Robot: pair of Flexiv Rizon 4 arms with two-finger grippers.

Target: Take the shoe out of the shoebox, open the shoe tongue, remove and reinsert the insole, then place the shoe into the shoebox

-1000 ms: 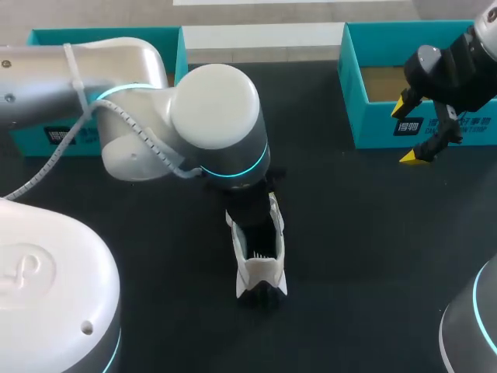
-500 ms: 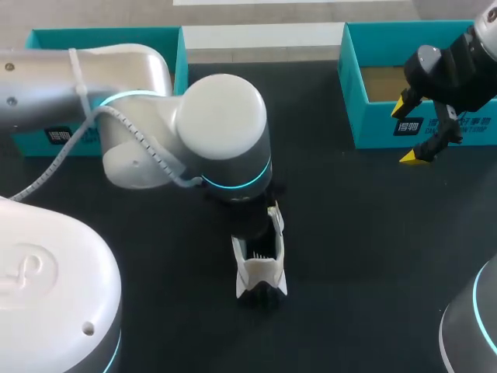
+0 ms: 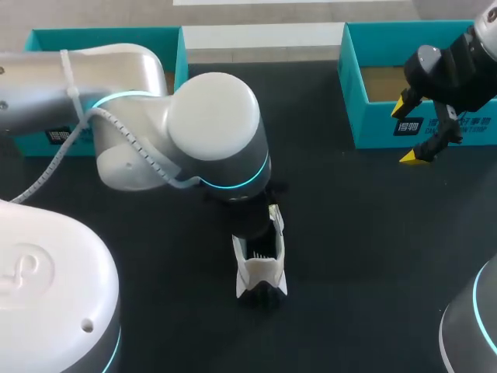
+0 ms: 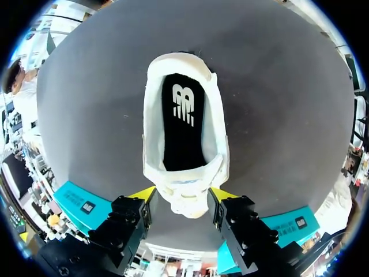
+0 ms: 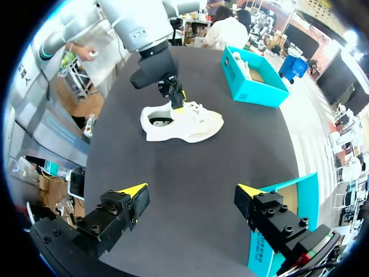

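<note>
> White shoe [image 3: 260, 268] – where's it at, and how are your arms posed?

It's on the black table [image 3: 365, 233], roughly mid-table. It's out of the teal box [image 3: 349, 93] on my right, heel end toward me. My left arm comes in from the left and bends down right over it, so from above its fat joint hides the toe half. Left gripper [image 4: 183, 193] points down at the lace end. Its fingers are spread, one yellow tip just beside each side of the upper, with the tongue [image 4: 187, 203] between them. Can't tell if the tips actually press on it. The black insole [image 4: 181, 127] lies inside the shoe. My right arm hangs up by the box, right gripper [image 3: 407, 130] spread wide with nothing in it, well apart from the shoe.

> Anything change in the last second?

A bit. My left arm shifted a little above the shoe and now covers more of its front than a second ago. In the last half second the joint slid slightly back to the left. The heel end hasn't budged, and the right arm hasn't either.
</note>
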